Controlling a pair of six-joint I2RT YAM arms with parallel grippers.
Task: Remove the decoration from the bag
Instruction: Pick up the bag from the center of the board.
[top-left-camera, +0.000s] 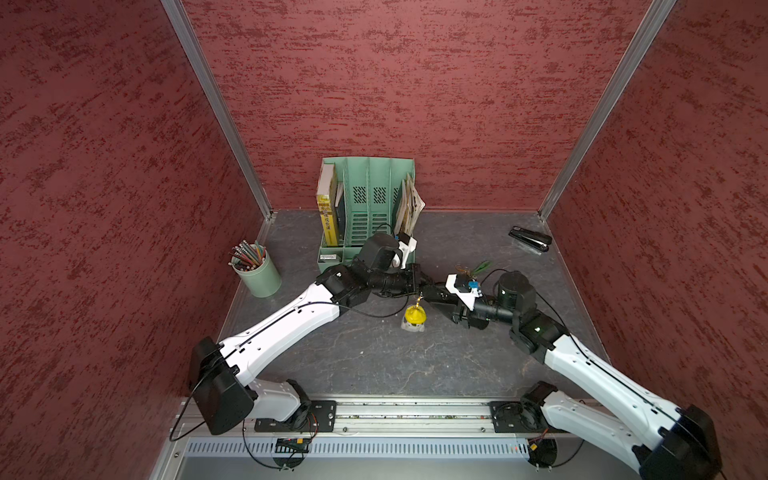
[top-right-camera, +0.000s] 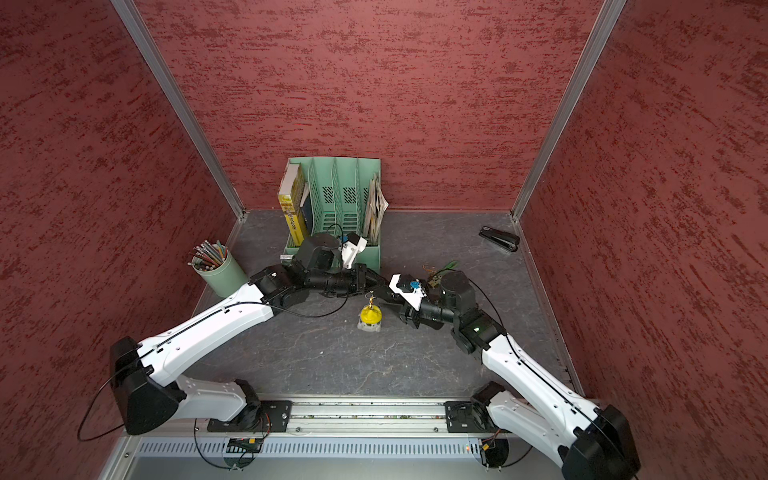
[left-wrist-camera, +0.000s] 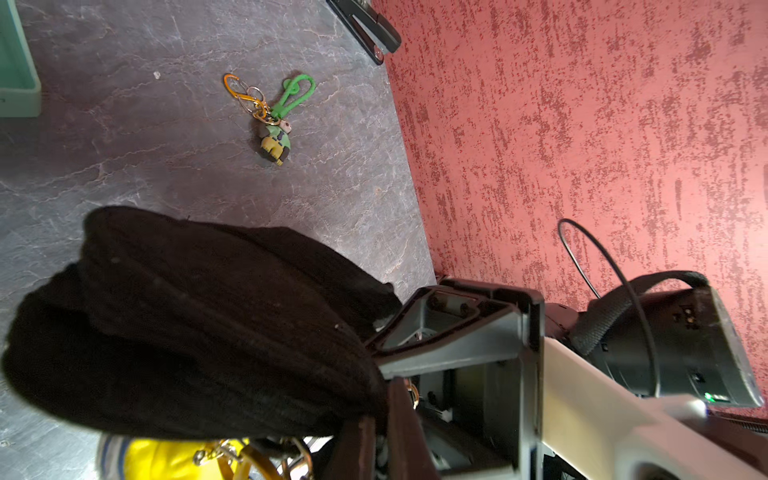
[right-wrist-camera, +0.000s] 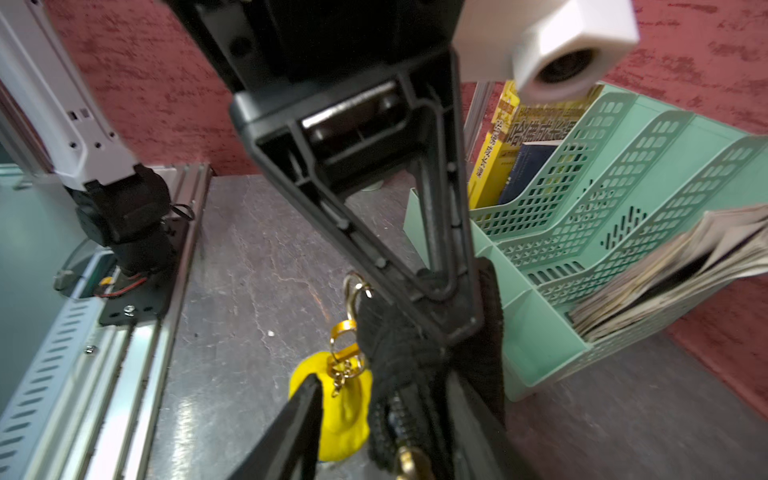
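Note:
The bag (left-wrist-camera: 187, 332) is a soft black pouch held up off the table, and my left gripper (left-wrist-camera: 380, 419) is shut on its edge. Under it hangs the decoration (right-wrist-camera: 349, 415), a yellow charm on a gold clasp (right-wrist-camera: 353, 291); in both top views the decoration (top-left-camera: 414, 316) (top-right-camera: 370, 314) dangles well above the table between the two arms. My right gripper (right-wrist-camera: 386, 395) faces the left one at the bag's zipper edge. It is open: one of its fingers (right-wrist-camera: 305, 411) stands beside the yellow charm, and the other is on the far side of the black fabric.
A second keychain (left-wrist-camera: 274, 141) with a green clip lies on the table behind the right wrist. A black stapler (top-left-camera: 531, 240) sits at the back right, a green file organizer (top-left-camera: 368, 208) at the back middle, a pencil cup (top-left-camera: 255, 270) at the left.

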